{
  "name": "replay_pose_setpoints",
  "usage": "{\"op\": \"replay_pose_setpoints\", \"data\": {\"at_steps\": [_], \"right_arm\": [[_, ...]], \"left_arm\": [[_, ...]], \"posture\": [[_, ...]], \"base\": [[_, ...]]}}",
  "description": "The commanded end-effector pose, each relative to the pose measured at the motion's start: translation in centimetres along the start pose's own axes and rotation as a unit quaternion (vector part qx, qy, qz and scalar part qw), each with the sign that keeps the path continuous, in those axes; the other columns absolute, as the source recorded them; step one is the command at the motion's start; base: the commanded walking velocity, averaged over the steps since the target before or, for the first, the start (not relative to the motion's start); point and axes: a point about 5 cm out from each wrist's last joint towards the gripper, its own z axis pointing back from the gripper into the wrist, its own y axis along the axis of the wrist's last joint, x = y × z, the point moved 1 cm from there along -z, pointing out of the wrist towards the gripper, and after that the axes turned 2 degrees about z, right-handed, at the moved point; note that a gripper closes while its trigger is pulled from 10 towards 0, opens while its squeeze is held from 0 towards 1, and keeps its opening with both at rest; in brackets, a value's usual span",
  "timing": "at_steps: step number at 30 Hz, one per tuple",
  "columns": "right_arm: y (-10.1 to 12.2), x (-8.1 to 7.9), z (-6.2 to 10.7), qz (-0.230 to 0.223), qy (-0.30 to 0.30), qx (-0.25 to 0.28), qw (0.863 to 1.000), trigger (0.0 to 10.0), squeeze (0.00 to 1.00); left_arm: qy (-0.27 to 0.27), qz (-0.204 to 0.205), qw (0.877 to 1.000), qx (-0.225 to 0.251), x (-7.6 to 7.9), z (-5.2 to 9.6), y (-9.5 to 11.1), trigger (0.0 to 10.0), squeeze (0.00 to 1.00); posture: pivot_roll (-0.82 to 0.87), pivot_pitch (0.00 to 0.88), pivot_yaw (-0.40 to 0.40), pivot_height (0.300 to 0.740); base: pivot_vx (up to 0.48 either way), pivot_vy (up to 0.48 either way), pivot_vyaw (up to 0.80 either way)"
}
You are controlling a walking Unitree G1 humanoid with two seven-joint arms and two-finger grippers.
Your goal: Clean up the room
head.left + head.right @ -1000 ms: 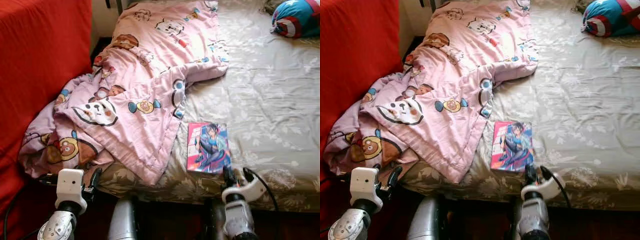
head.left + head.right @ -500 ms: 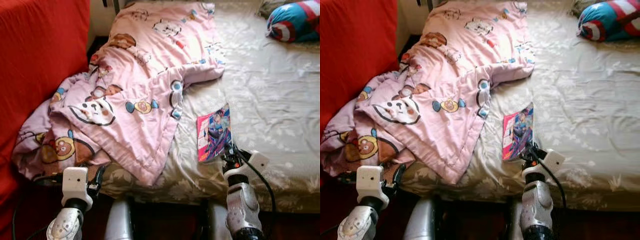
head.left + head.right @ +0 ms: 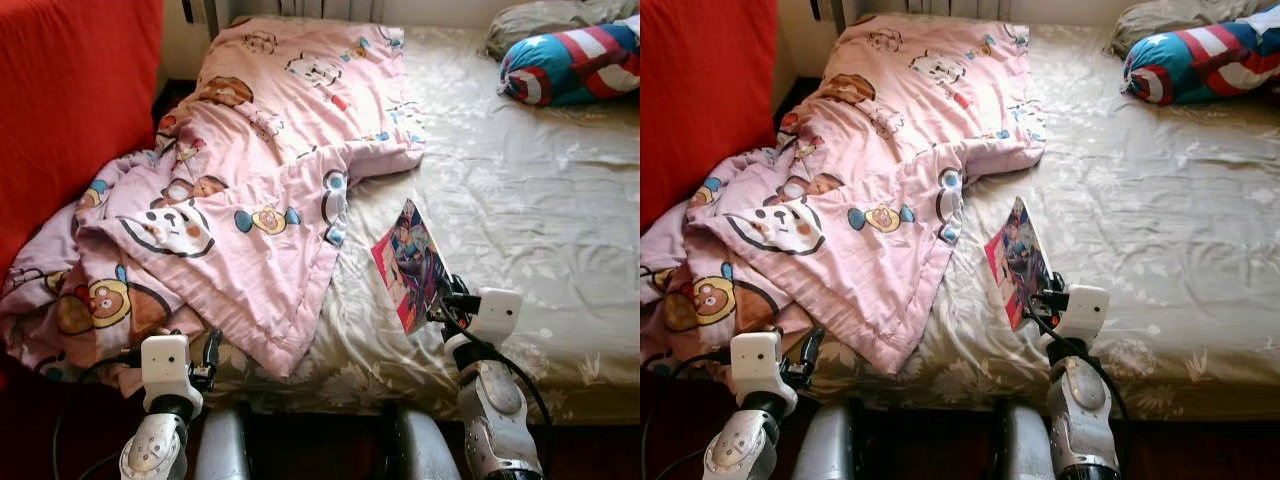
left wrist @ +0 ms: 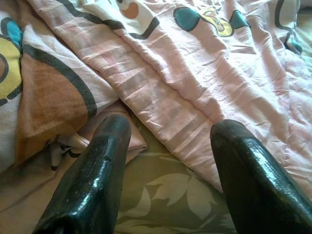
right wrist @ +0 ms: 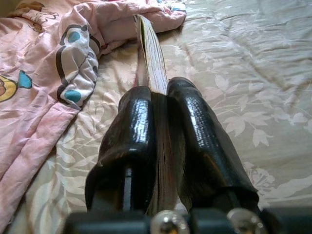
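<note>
A thin book (image 3: 411, 264) with a colourful cartoon cover is lifted off the bed and tilted up on edge. My right gripper (image 3: 447, 300) is shut on its near edge; in the right wrist view both fingers (image 5: 195, 126) clamp the book (image 5: 148, 53) between them. My left gripper (image 3: 205, 358) hangs low at the front edge of the bed, open, with its fingers (image 4: 97, 170) spread over the pink cartoon blanket (image 3: 240, 190) and touching nothing.
The bed (image 3: 540, 200) has a grey-green floral sheet. A blue, red and white star-pattern pillow (image 3: 565, 65) lies at the far right. The crumpled blanket hangs over the bed's left front corner. A red cover (image 3: 70, 100) stands at the left.
My right gripper has lifted the book from flat on the sheet to tilted on edge, moving up and forward. The camera has shifted too. The left gripper stays low.
</note>
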Motion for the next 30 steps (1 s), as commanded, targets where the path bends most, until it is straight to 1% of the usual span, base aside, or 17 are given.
{"op": "replay_pose_setpoints", "data": {"at_steps": [1, 7, 14, 21, 28, 30], "right_arm": [[1.08, -0.32, -0.08, 0.004, 0.005, 0.024, 1.000, 10.0, 0.00], [0.91, -0.43, 0.06, 0.005, 0.008, 0.018, 1.000, 10.0, 0.00], [0.81, -0.04, 0.03, 0.005, -0.002, 0.010, 1.000, 10.0, 0.00], [0.82, 0.00, 0.00, 0.001, -0.005, 0.011, 1.000, 10.0, 0.00], [0.48, 0.06, -0.10, 0.003, -0.020, -0.004, 1.000, 10.0, 0.00], [0.34, 0.14, -0.10, 0.004, -0.024, -0.010, 1.000, 10.0, 0.00]], "left_arm": [[0.005, 0.005, 1.000, -0.003, -0.16, 0.05, -0.32, 10.0, 0.00], [0.012, 0.011, 1.000, -0.003, -0.40, -0.18, -0.54, 10.0, 0.00], [0.009, 0.015, 1.000, 0.002, -0.07, -0.53, -0.48, 10.0, 0.00], [0.013, 0.021, 1.000, 0.008, -0.21, -0.44, -0.45, 10.0, 0.00], [0.016, 0.018, 1.000, 0.011, -0.43, -0.43, -0.30, 10.0, 0.00], [0.016, 0.017, 1.000, 0.012, -0.42, -0.43, -0.29, 10.0, 0.00]], "posture": [[0.12, 0.075, -0.086, 0.648], [0.12, 0.071, -0.087, 0.683], [0.11, 0.082, -0.095, 0.727], [0.11, 0.097, -0.100, 0.727], [0.11, 0.105, -0.100, 0.727], [0.11, 0.105, -0.100, 0.727]], "base": [[0.000, 0.000, 0.00], [0.000, 0.000, 0.00], [0.000, 0.000, 0.00], [0.000, 0.000, 0.00], [0.000, 0.000, 0.00], [0.000, 0.000, -0.59]]}}
